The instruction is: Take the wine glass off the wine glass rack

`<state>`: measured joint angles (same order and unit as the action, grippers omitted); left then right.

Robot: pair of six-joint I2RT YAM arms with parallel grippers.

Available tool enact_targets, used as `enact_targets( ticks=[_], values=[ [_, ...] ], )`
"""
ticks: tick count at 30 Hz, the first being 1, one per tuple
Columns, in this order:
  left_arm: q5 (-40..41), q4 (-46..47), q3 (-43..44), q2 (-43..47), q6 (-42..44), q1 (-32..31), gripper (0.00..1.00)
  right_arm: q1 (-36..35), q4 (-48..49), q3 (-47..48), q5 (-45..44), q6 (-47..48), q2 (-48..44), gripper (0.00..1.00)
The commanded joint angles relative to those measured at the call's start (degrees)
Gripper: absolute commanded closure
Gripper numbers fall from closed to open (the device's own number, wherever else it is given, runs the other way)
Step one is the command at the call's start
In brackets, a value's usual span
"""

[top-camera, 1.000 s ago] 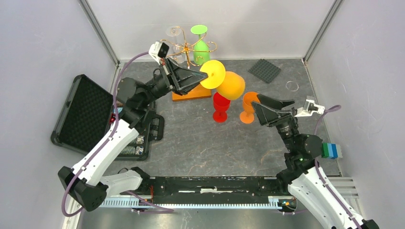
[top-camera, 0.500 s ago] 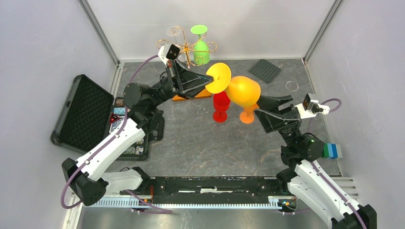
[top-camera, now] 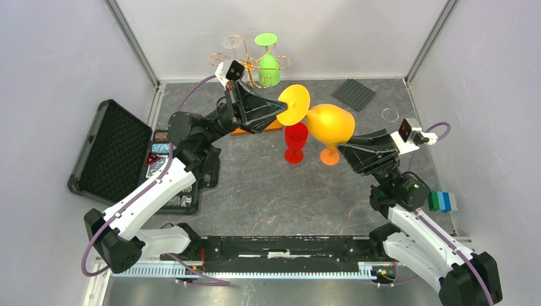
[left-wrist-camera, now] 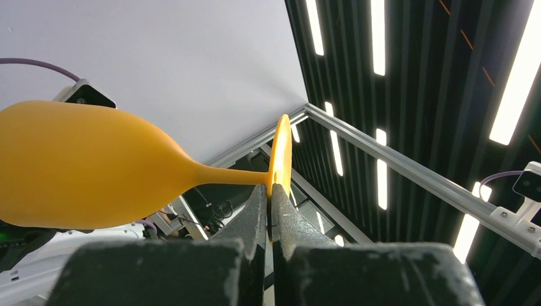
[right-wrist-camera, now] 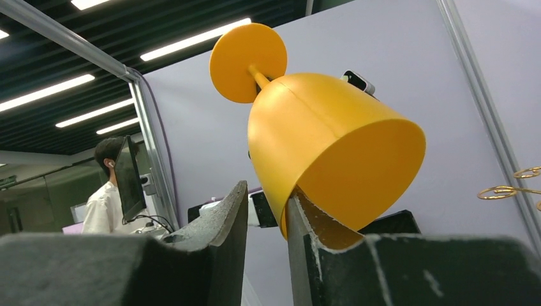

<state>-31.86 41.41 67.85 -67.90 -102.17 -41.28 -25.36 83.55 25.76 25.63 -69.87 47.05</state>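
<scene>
Pinches foot edge of yellow wine glass (top-camera: 328, 124) tight in left gripper (top-camera: 281, 108), holds it sideways in air, off and just right of rack (top-camera: 250, 64), straddles bowl rim with half-spread right gripper (top-camera: 342, 148) jaws, one inside.

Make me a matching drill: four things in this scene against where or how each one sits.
Things:
1. yellow glass
2. green glass
3. red glass
4. case

States:
A. upright on the table
B. lying open at the left side
C. foot pinched in the left gripper
D. hanging on the rack

Pairs: 1-C, 2-D, 3-A, 4-B
</scene>
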Motion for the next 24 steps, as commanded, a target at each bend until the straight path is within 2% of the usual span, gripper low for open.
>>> enact_targets(
  ticks=[1, 5, 8, 10, 15, 17, 21, 24],
  values=[
    [0.6, 2.9, 0.5, 0.4, -2.7, -0.3, 0.98, 0.1, 11.7, 3.7, 2.3, -1.3, 0.9, 0.68],
    [0.5, 2.9, 0.0, 0.0, -3.4, -0.5, 0.98, 0.2, 11.6, 5.1, 2.8, -0.9, 1.9, 0.69],
    [0.3, 3.0, 0.0, -0.3, -3.7, -0.5, 0.97, 0.2, 11.6, 5.7, 3.1, -1.0, 2.5, 0.84],
    [0.3, 3.1, 0.2, -0.5, -3.5, -0.5, 0.91, 0.2, 11.1, 5.8, 3.3, -0.7, 2.4, 0.98],
    [0.9, 0.9, 0.4, 0.9, 0.9, -0.5, 0.70, 0.2, 5.6, 5.7, 3.4, 3.1, -0.2, 1.00],
    [0.9, 0.6, 0.6, 1.3, 2.8, -0.5, 0.58, 0.1, 1.9, 5.9, 3.2, 5.9, -1.8, 1.00],
    [0.8, -1.7, 0.6, 1.5, 6.8, -0.4, 0.32, 0.1, -8.8, 6.9, 1.9, 14.1, -5.9, 1.00],
    [0.2, -4.0, -0.1, 1.5, 10.6, -0.1, 0.18, 0.2, -21.9, 8.5, -1.3, 22.2, -9.7, 1.00]
  ],
)
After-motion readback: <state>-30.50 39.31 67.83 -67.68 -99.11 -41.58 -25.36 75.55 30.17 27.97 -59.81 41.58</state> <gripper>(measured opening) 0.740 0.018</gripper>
